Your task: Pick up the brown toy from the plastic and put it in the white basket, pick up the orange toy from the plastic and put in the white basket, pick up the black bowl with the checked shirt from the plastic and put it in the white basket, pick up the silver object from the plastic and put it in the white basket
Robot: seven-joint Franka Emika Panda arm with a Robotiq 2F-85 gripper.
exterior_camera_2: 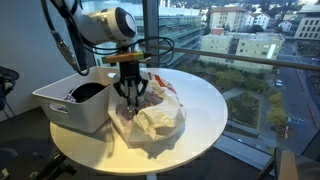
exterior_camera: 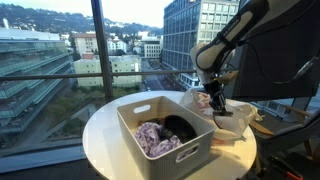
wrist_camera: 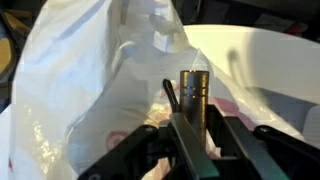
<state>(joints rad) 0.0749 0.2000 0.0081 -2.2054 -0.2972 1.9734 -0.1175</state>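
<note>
**Gripper closed on the silver object above the plastic**

In the wrist view, the gripper [wrist_camera: 192, 132] has its jaws drawn in on the silver object [wrist_camera: 193, 92], a short metal cylinder that stands upright between the dark fingers [wrist_camera: 146, 142]. A thin black loop runs just beside the cylinder. The plastic [wrist_camera: 80, 90] rises crumpled behind and to one side of it, translucent white with faint red print.

In both exterior views the gripper [exterior_camera: 212, 100] [exterior_camera_2: 133, 95] points down at a slant over the plastic [exterior_camera: 228, 122] [exterior_camera_2: 155, 118], which lies heaped on the round white table [exterior_camera: 100, 130] [exterior_camera_2: 200, 100] just beside the basket [exterior_camera: 135, 135] [exterior_camera_2: 60, 110]. Whether the silver object touches the plastic below it cannot be told.

The basket sits on the table next to the gripper. Inside it lie the shirt [exterior_camera: 155, 138], bunched toward one end, and the bowl [exterior_camera: 180, 126] [exterior_camera_2: 88, 92], touching the shirt at the end nearer the plastic.
</note>
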